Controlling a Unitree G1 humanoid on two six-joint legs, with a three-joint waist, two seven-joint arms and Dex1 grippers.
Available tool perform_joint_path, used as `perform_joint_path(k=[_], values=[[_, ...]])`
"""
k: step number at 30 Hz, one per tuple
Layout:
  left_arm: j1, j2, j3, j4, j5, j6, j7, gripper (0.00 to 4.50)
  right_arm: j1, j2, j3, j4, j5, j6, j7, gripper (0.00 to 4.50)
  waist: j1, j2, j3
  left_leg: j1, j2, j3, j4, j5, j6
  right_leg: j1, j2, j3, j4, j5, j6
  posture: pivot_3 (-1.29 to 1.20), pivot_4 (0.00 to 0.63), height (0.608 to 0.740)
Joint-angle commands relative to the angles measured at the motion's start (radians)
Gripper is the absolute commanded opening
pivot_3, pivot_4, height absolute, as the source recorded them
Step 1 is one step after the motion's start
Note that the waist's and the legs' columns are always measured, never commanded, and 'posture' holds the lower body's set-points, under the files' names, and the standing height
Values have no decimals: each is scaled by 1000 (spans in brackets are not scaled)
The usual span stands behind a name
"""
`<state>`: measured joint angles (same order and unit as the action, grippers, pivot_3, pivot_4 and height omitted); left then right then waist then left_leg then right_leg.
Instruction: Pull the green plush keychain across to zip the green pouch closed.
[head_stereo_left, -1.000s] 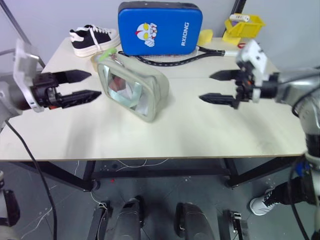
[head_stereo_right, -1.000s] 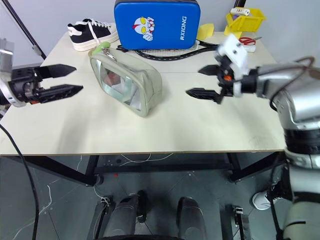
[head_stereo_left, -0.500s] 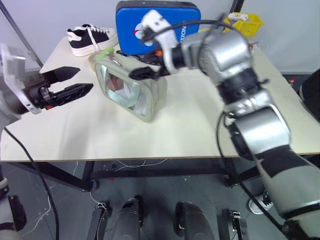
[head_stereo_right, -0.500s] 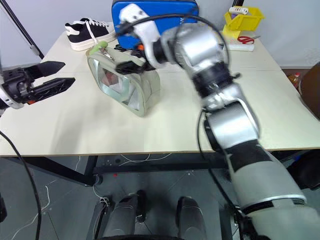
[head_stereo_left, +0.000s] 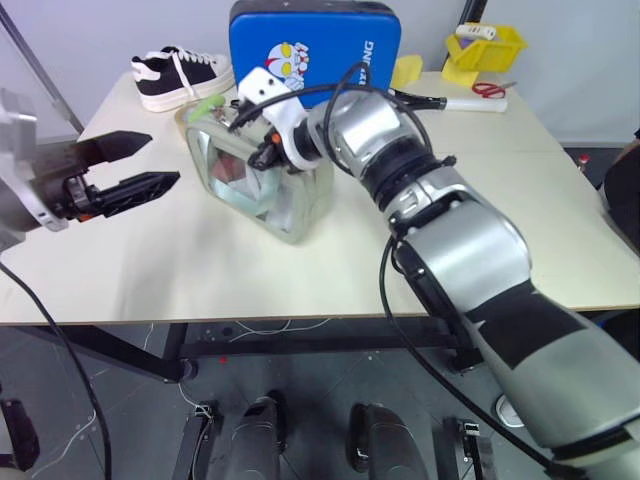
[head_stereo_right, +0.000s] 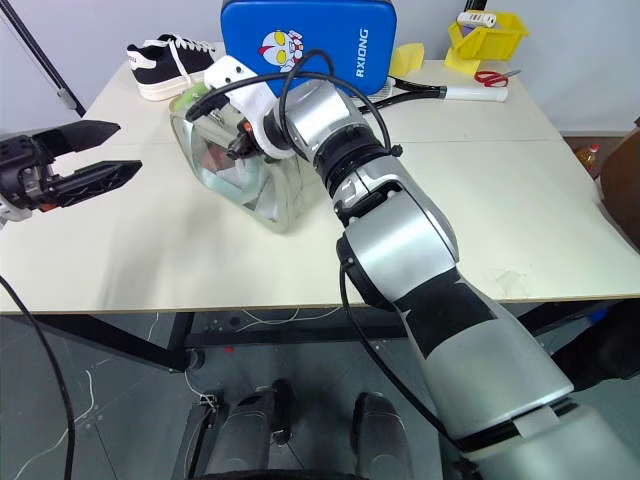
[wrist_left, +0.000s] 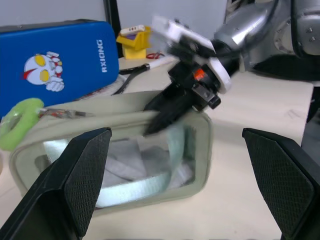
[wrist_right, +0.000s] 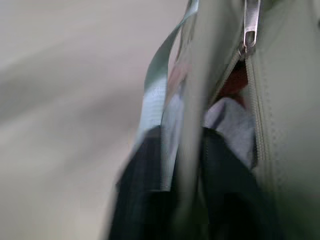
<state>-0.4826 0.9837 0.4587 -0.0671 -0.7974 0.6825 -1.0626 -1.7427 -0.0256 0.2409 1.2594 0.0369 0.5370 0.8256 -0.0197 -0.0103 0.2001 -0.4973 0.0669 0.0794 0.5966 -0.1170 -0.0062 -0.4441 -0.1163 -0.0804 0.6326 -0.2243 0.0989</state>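
The green pouch (head_stereo_left: 292, 197) stands on edge on the table, its clear window facing me and its zipper gaping along the top. At its far left corner hangs the green plush keychain (head_stereo_left: 208, 104), also seen at the pouch's end from the left wrist, keychain (wrist_left: 19, 123). My right gripper (head_stereo_left: 256, 153) reaches across from the right and is shut on the pouch's top rim (wrist_right: 187, 165), just short of the metal zipper pull (wrist_right: 250, 22). My left gripper (head_stereo_left: 163, 160) hovers open to the left of the pouch, apart from it.
Behind the pouch stands a blue padded case (head_stereo_left: 315, 50). A black-and-white shoe (head_stereo_left: 180, 75) lies at the back left. A yellow bin (head_stereo_left: 485, 45), scissors (head_stereo_left: 487, 89) and a black racket (head_stereo_left: 420, 98) sit at the back right. The table (head_stereo_left: 470, 240) is bare on the right.
My right arm has swung from the table's right side across to the pouch, and its gripper has gone from open to shut on the top rim. The left gripper has stayed put.
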Motion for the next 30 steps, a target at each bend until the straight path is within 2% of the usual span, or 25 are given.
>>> perform_joint_path(k=[1, 4, 7, 10, 14, 19, 24, 30], values=[[-17, 22, 25, -15, -5, -21, -6, 4500, -55, -44, -24, -41, -22, -42, 76, 63, 1, 0, 0, 0, 0, 0, -1, 0, 0, 0, 1, 0, 0, 0, 0, 0, 150, 723], [-43, 19, 4, 3, 0, -27, -14, 4500, -37, -107, 14, -105, -55, -89, 251, 63, 3, 0, 0, 0, 0, 0, -1, 1, -1, 0, 1, 0, 0, 0, 0, 0, 150, 723], [-71, 11, -24, 24, 7, -36, -27, 4500, 73, -253, 84, -307, -86, -146, 487, 63, 10, -1, 0, 0, 0, 0, 0, 1, -1, 0, 1, 0, 0, 0, 0, 0, 150, 723], [-82, -2, -47, 35, 11, -42, -34, 4500, 212, -378, 112, -539, -91, -119, 582, 63, 10, -1, 0, 0, 0, 0, 1, 1, -1, 2, 0, 0, 0, 0, 1, 0, 150, 723], [-97, -14, -72, 48, 15, -46, -42, 4500, 377, -505, 106, -825, -76, -41, 631, 63, 4, 0, 0, 1, 0, 0, 1, 2, -1, 1, 0, 0, 2, 0, 0, 0, 150, 723], [-133, -18, -105, 78, 28, -53, -60, 4500, 522, -608, 82, -1101, -39, 126, 624, 63, 7, 0, 1, 3, 0, -1, 2, 3, -2, 0, 0, 0, 8, 0, 1, 0, 150, 723], [-158, -19, -127, 102, 39, -57, -79, 4500, 547, -649, 67, -1212, -2, 235, 596, 63, 9, 0, 1, 3, 0, -1, 4, 2, -3, 1, 0, 0, 8, 0, 0, 0, 150, 723], [-174, -31, -149, 112, 54, -61, -94, 4500, 580, -675, 77, -1260, 18, 266, 556, 63, 10, 0, 1, 2, 0, -1, 5, 2, -3, 1, -1, 0, 7, -2, -3, 0, 150, 723]])
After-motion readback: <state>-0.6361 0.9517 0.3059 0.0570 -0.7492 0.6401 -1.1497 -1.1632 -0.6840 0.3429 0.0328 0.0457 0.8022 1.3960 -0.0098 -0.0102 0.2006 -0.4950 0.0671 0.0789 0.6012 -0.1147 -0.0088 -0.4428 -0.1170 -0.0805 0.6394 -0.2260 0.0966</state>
